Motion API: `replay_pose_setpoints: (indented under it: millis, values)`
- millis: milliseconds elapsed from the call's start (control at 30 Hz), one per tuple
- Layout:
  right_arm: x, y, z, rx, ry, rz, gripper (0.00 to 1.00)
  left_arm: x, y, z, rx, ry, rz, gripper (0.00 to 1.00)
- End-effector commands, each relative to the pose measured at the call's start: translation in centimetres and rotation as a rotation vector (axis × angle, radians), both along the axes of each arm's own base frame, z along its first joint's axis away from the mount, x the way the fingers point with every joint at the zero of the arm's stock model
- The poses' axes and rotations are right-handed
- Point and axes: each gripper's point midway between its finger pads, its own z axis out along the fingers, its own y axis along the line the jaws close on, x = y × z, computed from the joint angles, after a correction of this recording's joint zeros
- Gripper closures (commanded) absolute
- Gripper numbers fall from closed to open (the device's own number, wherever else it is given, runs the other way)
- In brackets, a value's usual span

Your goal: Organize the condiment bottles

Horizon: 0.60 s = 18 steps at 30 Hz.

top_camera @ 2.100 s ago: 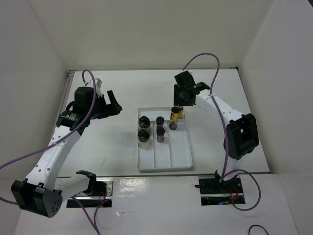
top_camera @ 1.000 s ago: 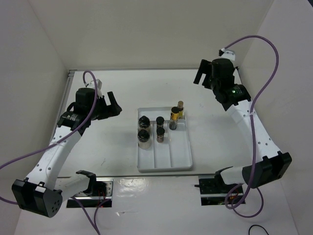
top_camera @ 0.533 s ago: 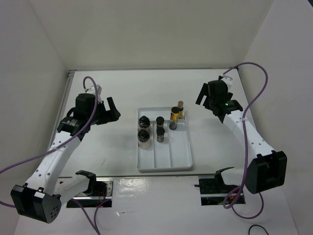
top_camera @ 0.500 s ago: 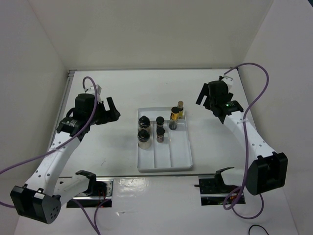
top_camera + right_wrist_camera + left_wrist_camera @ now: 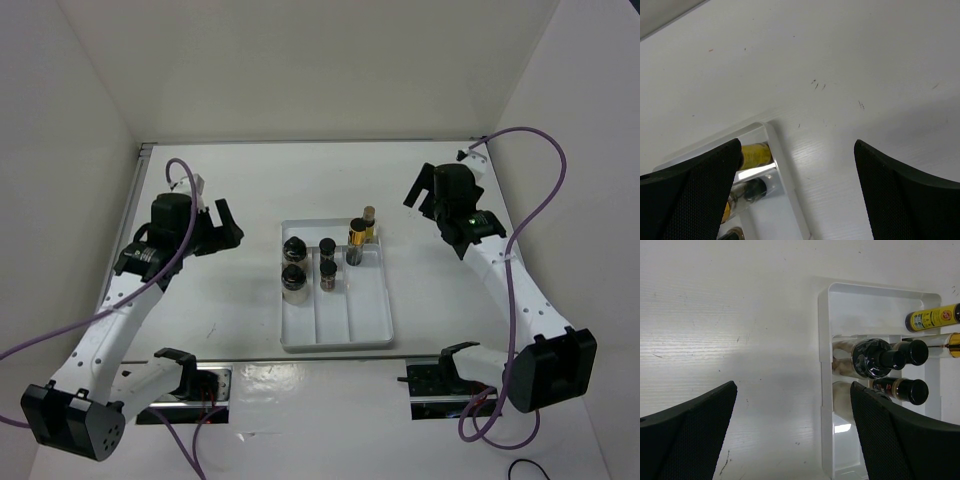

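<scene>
The condiment bottles stand at the far end of the white tray (image 5: 337,325). Two squat jars (image 5: 293,280) fill the left compartment, two small dark brown bottles (image 5: 327,272) the middle one, and one slim yellow-amber bottle (image 5: 358,236) the right one; another stands in the far strip. My left gripper (image 5: 229,224) hangs open left of the tray and holds nothing. In the left wrist view a squat jar (image 5: 870,358) and a yellow bottle (image 5: 932,318) lie beyond the open left gripper (image 5: 795,440). My right gripper (image 5: 419,192) is open and empty, right of the tray; the right wrist view shows the right gripper (image 5: 797,192) over bare table beside the tray corner (image 5: 774,146).
White walls close in the table on the left, back and right. The near half of the tray has three bare compartments. Both arm bases (image 5: 180,375) sit at the near edge, with purple cables looping above the arms.
My right arm has pulled back from the yellow-amber bottles at the tray's far right corner, out to the right. The left arm barely moved. No bottle moved.
</scene>
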Motion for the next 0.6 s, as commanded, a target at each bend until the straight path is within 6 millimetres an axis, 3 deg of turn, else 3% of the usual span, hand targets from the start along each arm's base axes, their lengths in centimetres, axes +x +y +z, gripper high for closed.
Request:
replay_pose_setpoints:
  millis: [0, 567]
  values:
    - [0.6, -0.2, 0.8, 0.013, -0.048, -0.019, 0.02, 0.5, 0.4, 1.3, 0.01, -0.073, 0.006, 0.0]
    - [0.4, 0.2, 1.2, 0.026, -0.064, 0.011, 0.02, 0.0, 0.8, 3.0, -0.004, -0.151, 0.027, 0.0]
